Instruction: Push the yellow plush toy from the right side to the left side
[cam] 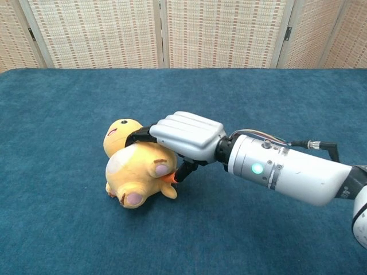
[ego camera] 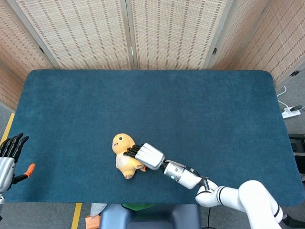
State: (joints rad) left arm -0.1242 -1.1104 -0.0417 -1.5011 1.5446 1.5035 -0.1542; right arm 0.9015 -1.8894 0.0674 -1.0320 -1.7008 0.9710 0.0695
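Observation:
The yellow plush toy (ego camera: 122,157) lies on its side on the blue table (ego camera: 143,95), left of centre and near the front edge. My right hand (ego camera: 148,156) presses against its right side, fingertips hooked over its chest. In the chest view the toy (cam: 133,171) lies with its head to the rear and feet toward me, and the right hand (cam: 186,134) rests against it from the right, with the orange-tipped thumb low by the toy's leg. My left hand (ego camera: 8,158) hangs off the table's front left corner, fingers spread, holding nothing.
The table's blue cloth (cam: 69,109) stretches to the left of the toy. Woven screens (ego camera: 95,33) stand behind the table. A power strip (ego camera: 290,111) lies on the floor at the right.

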